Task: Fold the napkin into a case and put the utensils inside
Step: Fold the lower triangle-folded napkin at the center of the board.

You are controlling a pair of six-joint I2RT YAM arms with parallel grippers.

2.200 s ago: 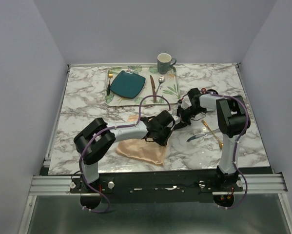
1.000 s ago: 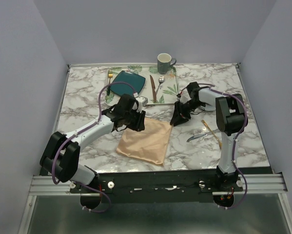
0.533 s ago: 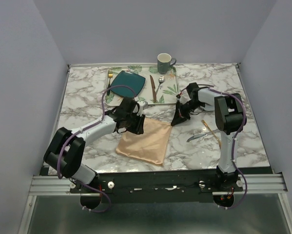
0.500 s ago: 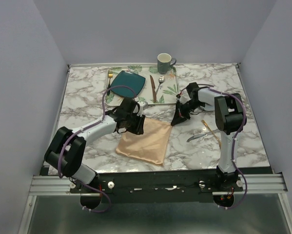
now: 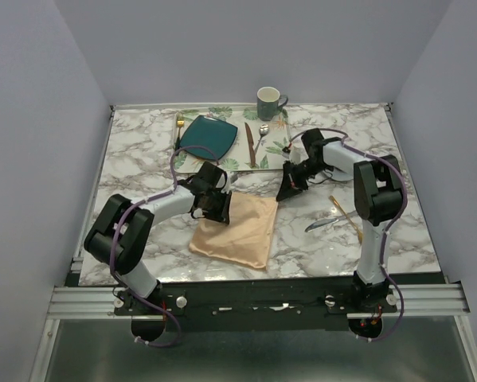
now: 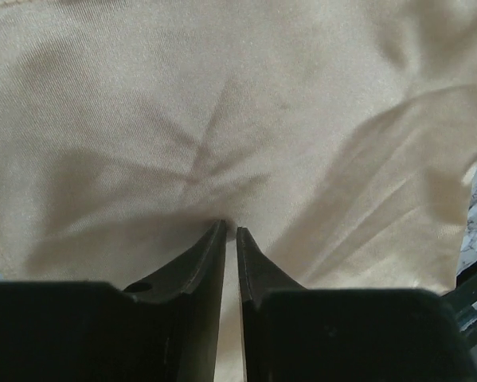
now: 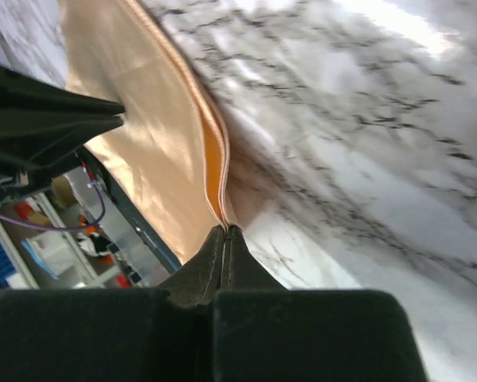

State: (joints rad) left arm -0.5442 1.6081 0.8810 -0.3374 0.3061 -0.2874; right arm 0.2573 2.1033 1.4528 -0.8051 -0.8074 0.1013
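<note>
The peach-tan napkin lies flat on the marble near the front edge. My left gripper sits at its middle. In the left wrist view the gripper has its jaws drawn almost together on the napkin, and creases fan out from the tips. My right gripper is at the far right corner. There the gripper is shut on the hemmed edge of the napkin. The gold spoon and the silver knife lie to the right of the napkin.
At the back stands a leaf-patterned tray with a teal plate, a brown-handled knife, a silver spoon and a gold fork. A green mug sits behind it.
The right jaws have shut on the napkin's far right corner. The left jaws have narrowed onto the napkin's middle, and the left arm has drawn in towards the napkin.
</note>
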